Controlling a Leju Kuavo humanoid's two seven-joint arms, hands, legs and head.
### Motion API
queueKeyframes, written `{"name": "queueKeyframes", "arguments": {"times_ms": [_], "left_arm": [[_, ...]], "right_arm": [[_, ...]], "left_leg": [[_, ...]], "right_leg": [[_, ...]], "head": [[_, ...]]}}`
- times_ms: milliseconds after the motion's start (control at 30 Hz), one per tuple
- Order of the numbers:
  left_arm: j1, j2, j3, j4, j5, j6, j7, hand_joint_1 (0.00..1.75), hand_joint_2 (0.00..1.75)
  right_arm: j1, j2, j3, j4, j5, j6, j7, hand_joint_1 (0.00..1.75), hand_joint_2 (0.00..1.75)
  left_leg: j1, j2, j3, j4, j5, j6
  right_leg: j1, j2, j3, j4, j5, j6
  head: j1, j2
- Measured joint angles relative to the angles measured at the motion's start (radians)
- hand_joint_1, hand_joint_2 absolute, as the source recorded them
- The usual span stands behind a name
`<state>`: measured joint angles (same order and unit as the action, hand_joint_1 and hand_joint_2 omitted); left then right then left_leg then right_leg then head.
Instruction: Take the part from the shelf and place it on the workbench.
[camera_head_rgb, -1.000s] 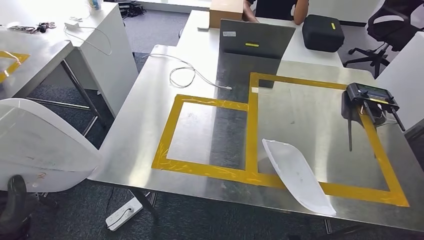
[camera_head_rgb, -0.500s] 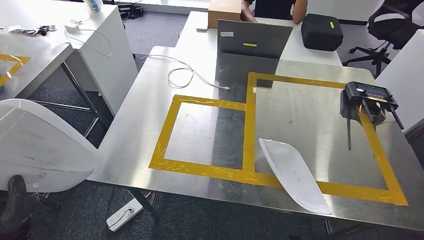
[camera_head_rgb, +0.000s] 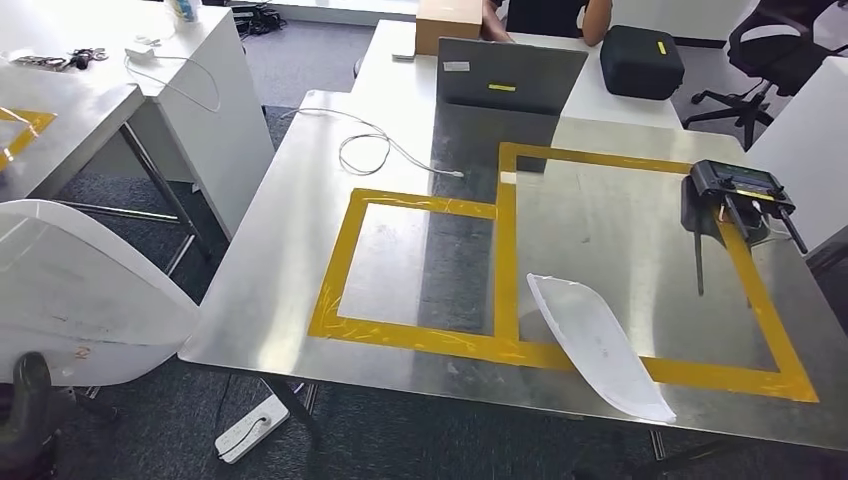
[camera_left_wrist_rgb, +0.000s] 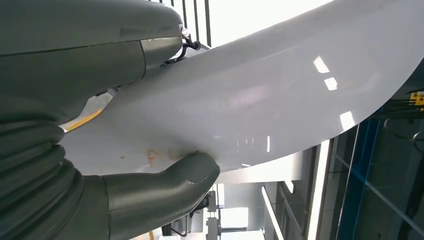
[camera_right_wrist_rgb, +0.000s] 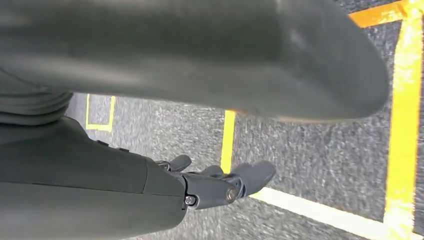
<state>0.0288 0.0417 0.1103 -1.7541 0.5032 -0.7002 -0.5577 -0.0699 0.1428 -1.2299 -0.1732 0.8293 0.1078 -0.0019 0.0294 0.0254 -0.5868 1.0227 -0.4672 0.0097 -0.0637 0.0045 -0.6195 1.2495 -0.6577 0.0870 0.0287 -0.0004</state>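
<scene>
The left hand (camera_left_wrist_rgb: 90, 150) gripped a large white curved part (camera_head_rgb: 85, 290), its grey thumb (camera_left_wrist_rgb: 170, 182) pressed against one face and the darker fingers (camera_left_wrist_rgb: 150, 47) lying across the other; in the head view this part was held off the left edge of the steel bench (camera_head_rgb: 290, 250), above grey carpet. The right hand (camera_right_wrist_rgb: 220, 187) hung over a grey floor (camera_right_wrist_rgb: 310, 165) marked with yellow and white lines, its fingers apart and holding nothing. On the bench, yellow tape (camera_head_rgb: 505, 250) outlined two adjoining rectangles. A second, smaller white part (camera_head_rgb: 600, 345) lay across the near strip of the larger rectangle, its tip reaching the bench's front edge. A black controller (camera_head_rgb: 735, 190) with antennas stood on the far right side of the tape. A white cable (camera_head_rgb: 375, 145) looped near the far left corner, beside an open grey laptop (camera_head_rgb: 510, 75). Behind it were a cardboard box (camera_head_rgb: 450, 20), a black case (camera_head_rgb: 642, 60) and a seated person (camera_head_rgb: 545, 15).
</scene>
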Motion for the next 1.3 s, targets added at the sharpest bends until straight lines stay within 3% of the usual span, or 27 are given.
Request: {"name": "queueKeyframes", "arguments": {"times_ms": [33,67,167,233,300,367,400,467,533,567,600,667,733,800,833,900,967,1033,1067,1100,1200,1233,1300], "left_arm": [[0.003,0.0,0.0,0.0,0.0,0.0,-0.001,1.75,1.75],[0.006,0.0,0.0,0.0,0.001,0.0,-0.002,1.75,1.75],[0.007,0.002,0.0,-0.001,0.003,0.0,-0.003,1.75,1.75],[0.01,0.004,0.0,-0.002,0.004,0.0,-0.005,1.75,1.75],[0.012,0.006,-0.001,-0.004,0.005,-0.001,-0.005,1.75,1.75],[0.012,0.008,-0.001,-0.006,0.005,-0.002,-0.006,1.75,1.75],[0.012,0.009,-0.001,-0.007,0.005,-0.002,-0.006,1.75,1.75],[0.014,0.01,-0.001,-0.008,0.004,-0.002,-0.007,1.75,1.75],[0.015,0.01,-0.001,-0.007,0.004,-0.001,-0.005,1.75,1.75],[0.014,0.009,-0.001,-0.007,0.003,0.0,-0.003,1.75,1.75],[0.013,0.009,-0.001,-0.008,0.003,0.0,-0.002,1.75,1.75],[0.009,0.009,-0.001,-0.008,0.002,0.001,0.0,1.75,1.75],[0.006,0.009,-0.001,-0.009,0.002,0.001,0.002,1.75,1.75],[0.002,0.009,-0.002,-0.01,0.001,0.001,0.005,1.75,1.75],[-0.001,0.009,-0.003,-0.01,0.001,0.001,0.007,1.75,1.75],[-0.006,0.008,-0.006,-0.009,0.001,0.001,0.01,1.75,1.75],[-0.007,0.008,-0.008,-0.007,0.001,0.0,0.013,1.75,1.75],[-0.007,0.008,-0.008,-0.003,-0.002,0.004,0.016,1.75,1.75],[-0.007,0.008,-0.008,-0.001,-0.006,0.008,0.018,1.75,1.75],[-0.007,0.008,-0.008,0.0,-0.012,0.013,0.019,1.75,1.75],[-0.01,0.01,-0.008,0.003,-0.057,0.046,0.016,1.75,1.75],[-0.014,0.013,-0.009,0.006,-0.085,0.065,0.013,1.75,1.75],[-0.028,0.026,-0.009,0.023,-0.151,0.106,0.003,1.75,1.75]], "right_arm": [[0.001,0.0,0.0,0.0,0.002,0.0,0.0,0.0,0.0],[0.003,-0.001,0.0,0.0,0.004,0.0,0.0,0.0,0.0],[0.002,-0.001,0.0,0.0,0.006,0.0,0.0,0.0,0.0],[0.001,-0.001,0.0,0.0,0.007,0.0,-0.001,0.0,0.0],[0.0,0.0,0.0,0.0,0.007,0.0,0.0,0.0,0.0],[0.001,0.0,0.0,0.0,0.007,-0.001,0.001,0.0,0.0],[0.0,0.0,0.0,0.0,0.007,-0.001,0.002,0.0,0.0],[0.0,0.0,0.0,0.0,0.006,-0.001,0.002,0.0,0.0],[-0.001,0.0,0.0,0.0,0.006,-0.001,0.002,0.0,0.0],[-0.001,0.0,0.0,0.0,0.005,-0.001,0.002,0.0,0.0],[-0.001,0.0,0.0,0.0,0.005,-0.001,0.002,0.0,0.0],[-0.001,0.0,0.0,0.0,0.005,-0.001,0.002,0.0,0.0],[-0.003,0.001,0.0,0.0,0.004,-0.001,0.002,0.0,0.0],[-0.002,0.001,0.0,0.0,0.004,-0.001,0.002,0.0,0.0],[0.0,0.001,0.0,0.0,0.004,-0.002,0.002,0.0,0.0],[0.0,0.001,0.0,0.0,0.004,-0.002,0.002,0.0,0.0],[-0.003,0.001,0.0,0.0,0.003,-0.002,0.002,0.0,0.0],[-0.003,0.001,-0.001,0.0,0.0,-0.002,0.0,0.0,0.0],[-0.001,0.001,-0.001,0.0,-0.002,-0.003,-0.001,0.0,0.0],[0.0,0.001,-0.001,0.0,-0.003,-0.003,-0.002,0.0,0.0],[0.001,0.001,-0.002,0.0,-0.002,-0.002,-0.008,0.0,0.0],[0.0,0.001,-0.002,0.0,-0.001,-0.002,-0.009,0.0,0.0],[0.0,0.002,-0.002,0.0,0.002,-0.001,-0.009,0.0,0.0]], "left_leg": [[-0.006,0.007,0.001,0.002,-0.002,0.002],[-0.01,0.014,0.002,0.004,-0.005,0.003],[-0.018,0.032,0.006,0.015,-0.015,-0.007],[-0.022,0.042,0.008,0.018,-0.018,-0.019],[-0.022,0.053,0.011,0.014,-0.016,-0.032],[-0.018,0.04,0.006,0.028,-0.029,-0.045],[-0.017,0.024,-0.008,0.06,-0.051,-0.05],[-0.015,-0.009,-0.061,0.176,-0.113,-0.056],[-0.015,-0.018,-0.101,0.265,-0.139,-0.057],[-0.015,-0.02,-0.099,0.263,-0.125,-0.056],[-0.015,-0.025,-0.079,0.222,-0.095,-0.053],[-0.013,-0.061,-0.021,0.097,-0.038,-0.046],[-0.012,-0.093,0.016,0.022,-0.024,-0.038],[-0.015,-0.085,0.022,0.011,-0.028,-0.029],[-0.014,-0.073,0.024,0.006,-0.025,-0.022],[-0.011,-0.049,0.029,-0.005,-0.021,-0.007],[-0.014,-0.026,0.031,-0.007,-0.021,0.002],[-0.019,-0.006,0.03,-0.004,-0.023,0.006],[-0.02,0.001,0.03,-0.002,-0.024,0.007],[-0.021,0.006,0.03,-0.001,-0.025,0.006],[-0.024,0.014,0.03,0.007,-0.03,-0.001],[-0.027,0.016,0.029,0.009,-0.034,-0.002],[-0.03,0.014,0.026,0.008,-0.037,0.002]], "right_leg": [[0.009,0.0,-0.022,0.029,0.003,-0.01],[0.017,-0.001,-0.022,0.015,0.026,-0.02],[0.039,-0.034,0.046,-0.163,0.126,-0.053],[0.047,-0.048,0.061,-0.213,0.145,-0.068],[0.049,-0.032,0.055,-0.214,0.15,-0.08],[0.046,-0.016,0.057,-0.22,0.158,-0.093],[0.044,-0.008,0.059,-0.223,0.161,-0.098],[0.043,0.008,0.058,-0.224,0.164,-0.103],[0.044,0.029,0.056,-0.223,0.165,-0.105],[0.044,0.041,0.056,-0.222,0.165,-0.105],[0.043,0.054,0.057,-0.22,0.164,-0.104],[0.042,0.078,0.055,-0.217,0.164,-0.1],[0.04,0.1,0.046,-0.215,0.167,-0.087],[0.037,0.121,0.038,-0.221,0.174,-0.07],[0.036,0.12,0.037,-0.222,0.176,-0.064],[0.041,0.077,0.019,-0.186,0.153,-0.057],[0.046,0.02,-0.039,-0.068,0.096,-0.054],[0.046,0.004,-0.095,0.044,0.058,-0.052],[0.046,0.003,-0.1,0.054,0.065,-0.053],[0.046,0.002,-0.081,0.019,0.09,-0.055],[0.051,-0.007,0.021,-0.178,0.169,-0.069],[0.052,-0.01,0.038,-0.213,0.178,-0.07],[0.054,-0.011,0.041,-0.227,0.181,-0.071]], "head": [[0.0,0.0],[0.0,0.0],[0.0,0.0],[-0.001,0.0],[-0.001,0.0],[-0.002,0.0],[-0.004,0.0],[-0.006,0.0],[-0.006,0.0],[-0.006,0.0],[-0.006,0.0],[-0.005,0.0],[-0.005,0.0],[-0.005,0.0],[-0.005,0.0],[-0.002,0.0],[0.001,0.0],[0.001,0.0],[0.001,0.0],[0.001,0.0],[0.001,0.0],[0.0,0.0],[0.0,0.0]]}}
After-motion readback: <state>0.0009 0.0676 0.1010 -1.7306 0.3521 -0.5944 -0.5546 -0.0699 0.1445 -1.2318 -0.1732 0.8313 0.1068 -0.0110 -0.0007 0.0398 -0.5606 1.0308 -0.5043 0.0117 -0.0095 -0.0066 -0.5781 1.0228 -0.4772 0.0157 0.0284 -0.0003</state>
